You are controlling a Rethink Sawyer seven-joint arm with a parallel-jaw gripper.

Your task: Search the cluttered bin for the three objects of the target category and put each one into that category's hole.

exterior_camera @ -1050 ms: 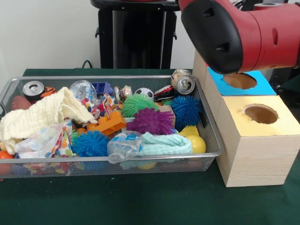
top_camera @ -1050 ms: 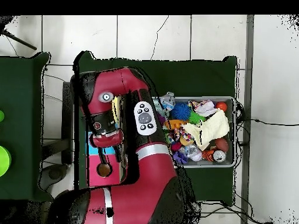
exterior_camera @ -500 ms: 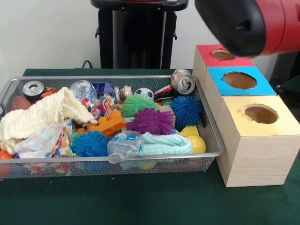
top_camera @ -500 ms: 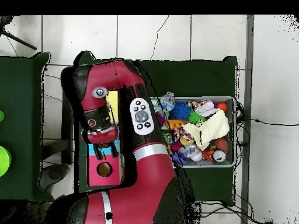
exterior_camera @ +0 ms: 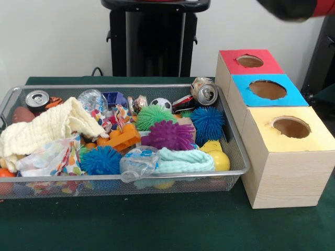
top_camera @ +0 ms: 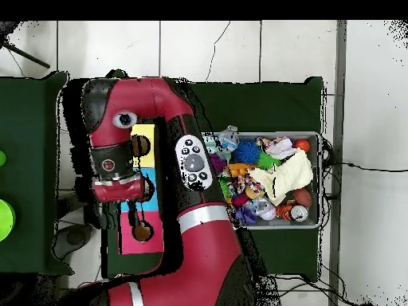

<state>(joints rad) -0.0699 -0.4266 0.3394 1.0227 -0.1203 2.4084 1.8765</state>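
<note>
Front view, left to right. A wire mesh bin (exterior_camera: 238, 157) sits on the green table (exterior_camera: 157, 225), packed with clutter. At its left end lie a soda can (exterior_camera: 37, 98) and a cream cloth (exterior_camera: 49, 128) over a patterned cloth (exterior_camera: 52, 157). Toward the middle are a blue spiky ball (exterior_camera: 101, 160), an orange toy (exterior_camera: 121, 137), a crumpled clear plastic bottle (exterior_camera: 138, 162), a green spiky ball (exterior_camera: 153, 116), a small soccer ball (exterior_camera: 161, 104) and a purple spiky ball (exterior_camera: 168, 135). Nearer the right end are a mint cloth roll (exterior_camera: 183, 161), a second, darker blue spiky ball (exterior_camera: 208, 123), a yellow ball (exterior_camera: 219, 160) and a crushed can (exterior_camera: 204, 91) leaning at the far right corner.

Just beside the bin stand 3 wooden boxes, each with 1 round hole: the red box (exterior_camera: 248, 61) farthest, the blue box (exterior_camera: 267, 90) between, the yellow box (exterior_camera: 290, 128) nearest.

Only a dark part of the arm (exterior_camera: 293, 8) shows at the top right. In the overhead view the red arm bends over the boxes; its gripper cannot be made out, so whether the fingers are spread or pressed together cannot be told.
</note>
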